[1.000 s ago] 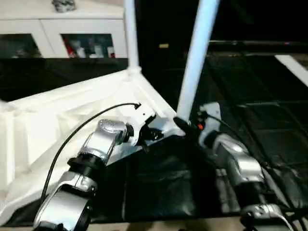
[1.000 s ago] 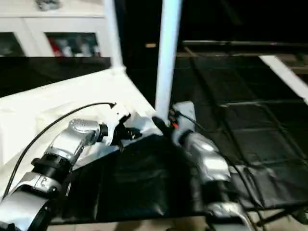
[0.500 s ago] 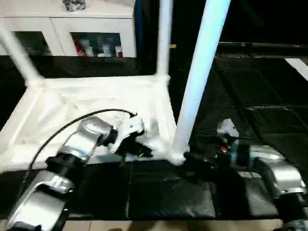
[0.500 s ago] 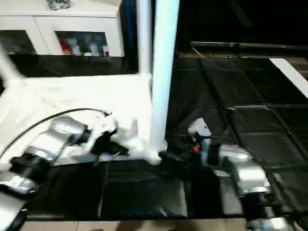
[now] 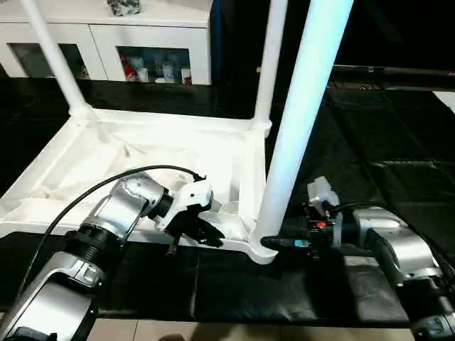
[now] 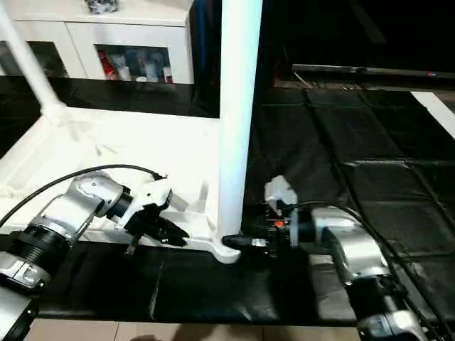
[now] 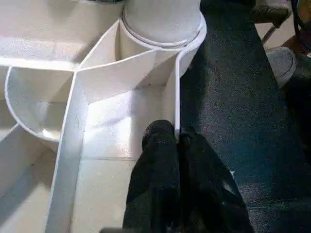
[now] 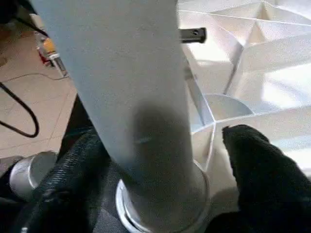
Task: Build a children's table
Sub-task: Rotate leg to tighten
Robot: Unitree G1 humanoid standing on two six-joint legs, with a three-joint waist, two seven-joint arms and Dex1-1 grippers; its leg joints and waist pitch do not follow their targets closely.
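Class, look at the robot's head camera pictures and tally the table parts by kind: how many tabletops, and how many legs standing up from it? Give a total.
Tabletop: 1
Legs standing in corner sockets: 3, nearest, far right, far left
Total: 4 parts

No lettering, label, brand, number or sign can be read on anything in these pictures.

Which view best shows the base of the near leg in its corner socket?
The left wrist view: the near leg sits in its socket with the seam unobstructed. The right wrist view shows the leg close up, its base partly behind the right tool's fingers. The eye views show the joint small, beside the right tool.
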